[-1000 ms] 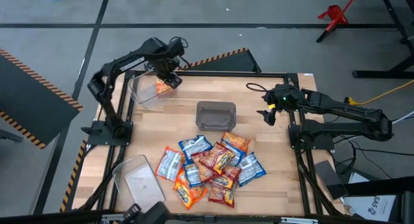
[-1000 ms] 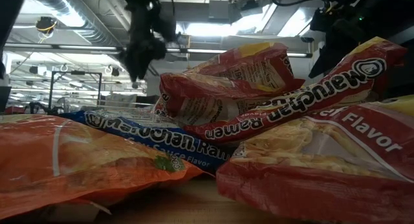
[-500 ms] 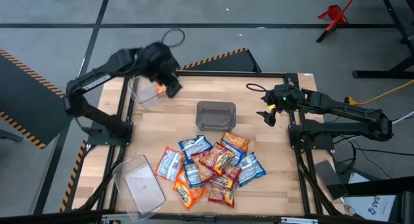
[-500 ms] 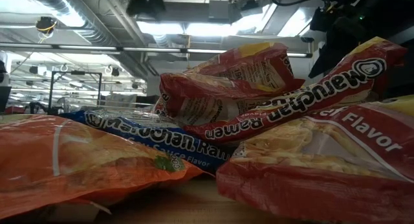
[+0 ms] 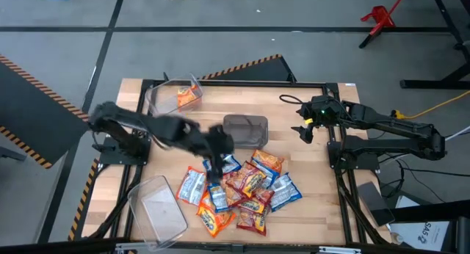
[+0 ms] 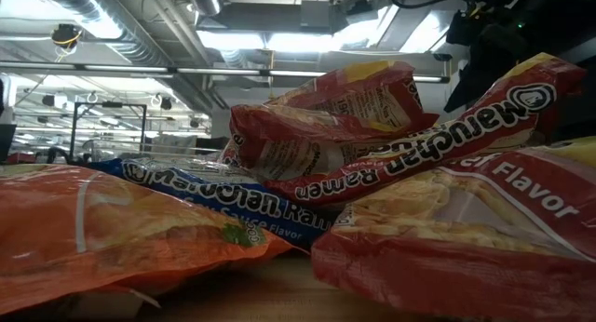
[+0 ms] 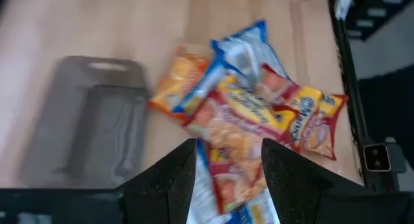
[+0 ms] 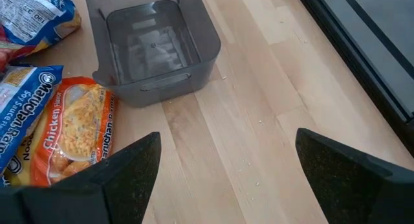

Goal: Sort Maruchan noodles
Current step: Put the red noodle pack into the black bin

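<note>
Several Maruchan noodle packets (image 5: 242, 188), orange, blue-and-white and red, lie heaped on the wooden table toward its near edge; the low view shows them close up (image 6: 326, 127). One orange packet (image 5: 187, 96) lies in the clear bin (image 5: 158, 107) at the far left. My left gripper (image 5: 217, 169) is open above the heap's left side, over red and orange packets (image 7: 252, 127). My right gripper (image 5: 303, 131) is open and empty at the table's right, facing the grey bin (image 8: 152, 46).
An empty grey bin (image 5: 244, 129) stands at the table's middle, just beyond the heap. Another clear bin (image 5: 158, 206) stands at the near left corner. Bare wood lies between the grey bin and my right gripper (image 8: 223, 153).
My left gripper has swung quickly from the far-left clear bin toward the table's near edge and right, and now stands over the heap. The orange packet has stayed in that bin. The right arm has kept still.
</note>
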Controlling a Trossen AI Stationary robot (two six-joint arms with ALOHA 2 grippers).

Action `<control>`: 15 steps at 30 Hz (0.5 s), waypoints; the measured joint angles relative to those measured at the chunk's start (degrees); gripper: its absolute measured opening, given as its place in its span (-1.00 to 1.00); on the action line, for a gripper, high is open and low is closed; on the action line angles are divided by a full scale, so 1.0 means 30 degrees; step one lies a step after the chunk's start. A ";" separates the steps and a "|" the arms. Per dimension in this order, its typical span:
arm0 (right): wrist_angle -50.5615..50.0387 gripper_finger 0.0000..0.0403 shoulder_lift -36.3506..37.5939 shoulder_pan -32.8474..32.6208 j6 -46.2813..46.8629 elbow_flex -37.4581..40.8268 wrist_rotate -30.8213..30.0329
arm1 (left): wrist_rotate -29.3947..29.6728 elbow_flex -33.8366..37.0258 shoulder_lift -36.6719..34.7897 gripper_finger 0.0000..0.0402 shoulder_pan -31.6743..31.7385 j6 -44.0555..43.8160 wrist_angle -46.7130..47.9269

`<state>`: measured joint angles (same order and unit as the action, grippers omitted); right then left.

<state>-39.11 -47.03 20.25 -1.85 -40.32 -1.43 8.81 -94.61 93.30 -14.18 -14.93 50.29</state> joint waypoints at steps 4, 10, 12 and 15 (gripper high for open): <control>0.0003 0.71 0.0000 0.0000 -0.0046 0.0000 0.0001 | 0.0119 0.0015 0.2297 -0.16 -0.0921 0.0306 -0.0484; 0.0001 0.71 0.0000 0.0006 -0.0190 0.0000 0.0696 | 0.0120 0.0015 0.5374 -0.16 -0.1301 0.1927 -0.1471; -0.0005 0.71 0.0000 0.0000 -0.0469 0.0000 0.1039 | 0.0059 0.0015 0.6243 -0.16 -0.1296 0.2178 -0.2320; -0.0011 0.71 0.0000 0.0007 -0.0565 0.0000 0.1276 | -0.0834 0.0015 0.7089 -0.16 -0.1289 0.2268 -0.3084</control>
<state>-39.15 -47.03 20.27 -3.54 -40.32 2.39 6.31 -94.56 114.56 -18.04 -8.13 41.04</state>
